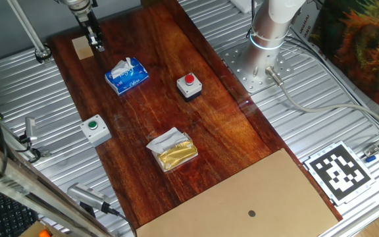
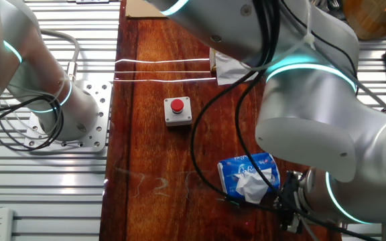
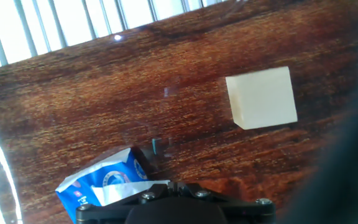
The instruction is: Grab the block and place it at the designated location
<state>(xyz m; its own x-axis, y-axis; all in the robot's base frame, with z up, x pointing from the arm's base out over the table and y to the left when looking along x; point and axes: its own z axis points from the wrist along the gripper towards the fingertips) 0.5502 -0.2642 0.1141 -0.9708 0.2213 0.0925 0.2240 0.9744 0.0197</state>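
Note:
The block, a small light-tan wooden cube, sits on the dark red-brown board at its far left corner. In the hand view the block lies to the upper right of my fingers. My gripper hangs just right of the block, apart from it. Its jaws stand together and hold nothing; only their base shows in the hand view. The designated location is the tan cardboard sheet with a dark dot, at the board's near end, far from the gripper.
On the board lie a blue tissue pack close beside the gripper, a grey box with a red button, a grey box with a green button and a gold packet. The arm's base stands on the right.

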